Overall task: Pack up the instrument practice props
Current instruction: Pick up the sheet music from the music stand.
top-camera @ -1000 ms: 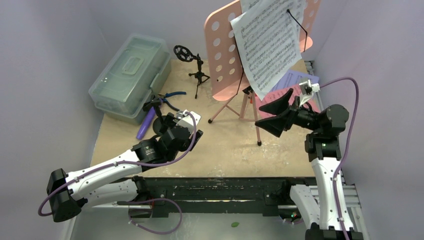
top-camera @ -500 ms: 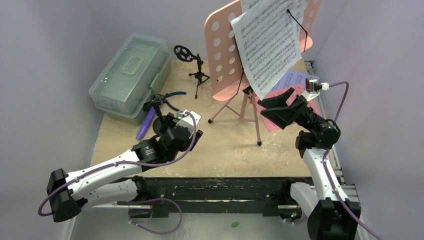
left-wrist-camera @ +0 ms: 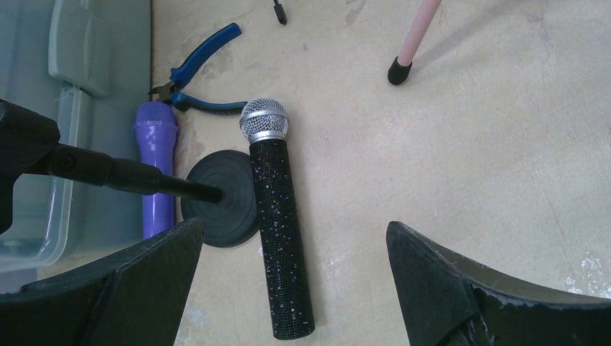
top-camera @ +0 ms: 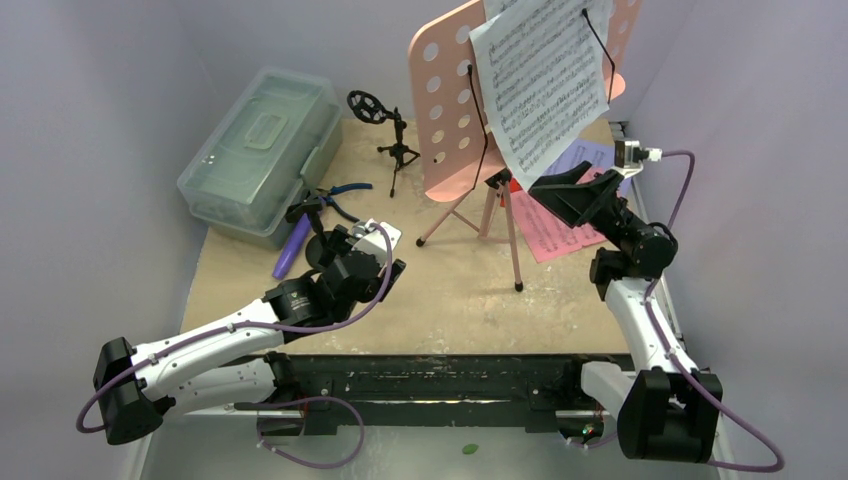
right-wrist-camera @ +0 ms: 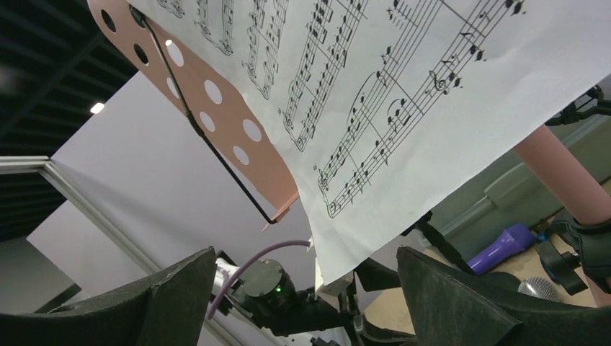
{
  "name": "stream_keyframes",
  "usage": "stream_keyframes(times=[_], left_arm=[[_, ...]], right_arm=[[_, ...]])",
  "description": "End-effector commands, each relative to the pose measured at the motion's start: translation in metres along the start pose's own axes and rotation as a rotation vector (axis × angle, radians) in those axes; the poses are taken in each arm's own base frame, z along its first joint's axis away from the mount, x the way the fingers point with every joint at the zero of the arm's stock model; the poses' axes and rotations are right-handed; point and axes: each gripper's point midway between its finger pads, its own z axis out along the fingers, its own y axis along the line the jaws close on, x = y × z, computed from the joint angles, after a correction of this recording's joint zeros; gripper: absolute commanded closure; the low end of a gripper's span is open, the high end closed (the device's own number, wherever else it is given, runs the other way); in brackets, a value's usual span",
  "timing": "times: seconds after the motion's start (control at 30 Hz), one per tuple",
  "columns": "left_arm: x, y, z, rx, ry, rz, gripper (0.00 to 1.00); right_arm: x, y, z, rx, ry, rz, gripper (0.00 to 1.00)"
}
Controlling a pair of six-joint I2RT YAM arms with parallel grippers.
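The pink perforated music rack (top-camera: 447, 110) stands on tripod legs at the back, with white sheet-music pages (top-camera: 545, 80) clipped on it. Lilac (top-camera: 590, 153) and red (top-camera: 560, 238) pages lie flat beneath it. My right gripper (top-camera: 562, 193) is open just below the white sheet's lower corner; in the right wrist view the sheet (right-wrist-camera: 375, 94) hangs above the open right gripper (right-wrist-camera: 306, 252). My left gripper (left-wrist-camera: 294, 234) is open above a black-silver microphone (left-wrist-camera: 277, 216) that lies beside a purple microphone (left-wrist-camera: 156, 166) and a round black stand base (left-wrist-camera: 223, 198). A black mic tripod (top-camera: 385, 120) stands at the back.
A clear greenish plastic case (top-camera: 260, 150) sits at the back left, close beside the purple microphone. Blue-handled pliers (left-wrist-camera: 198, 68) lie just beyond the microphones. A pink tripod leg tip (left-wrist-camera: 398, 70) rests on the table to the right of them. Walls close in left and right.
My right gripper has swung back and up toward the stand, under the white sheet's lower corner. The sheet has shifted upward on the rack. The left arm has not moved.
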Motion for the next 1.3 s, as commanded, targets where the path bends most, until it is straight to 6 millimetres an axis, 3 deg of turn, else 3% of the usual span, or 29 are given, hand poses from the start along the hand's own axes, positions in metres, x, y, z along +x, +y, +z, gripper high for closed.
stream_keyframes(times=[0.0, 0.37, 0.5, 0.63, 1.03, 1.27], left_arm=[[-0.006, 0.002, -0.001, 0.002, -0.019, -0.024, 0.02], [-0.004, 0.002, 0.0, -0.001, -0.013, -0.022, 0.02], [-0.004, 0.001, 0.001, 0.001, -0.011, -0.021, 0.02], [-0.004, 0.001, 0.001, 0.002, -0.011, -0.02, 0.02], [-0.004, 0.002, 0.001, 0.002, -0.013, -0.022, 0.02], [-0.005, 0.003, 0.0, 0.001, -0.015, -0.024, 0.02]], right_arm=[[-0.015, 0.013, 0.006, -0.026, -0.046, -0.022, 0.01], [-0.033, 0.01, 0.017, -0.04, -0.087, 0.007, 0.04], [-0.033, 0.006, 0.017, -0.029, -0.094, 0.019, 0.1], [-0.034, -0.001, 0.017, -0.008, -0.101, 0.035, 0.27], [-0.031, -0.008, 0.013, 0.02, -0.112, 0.031, 0.97], [-0.015, -0.001, 0.004, 0.02, -0.088, 0.018, 1.0]])
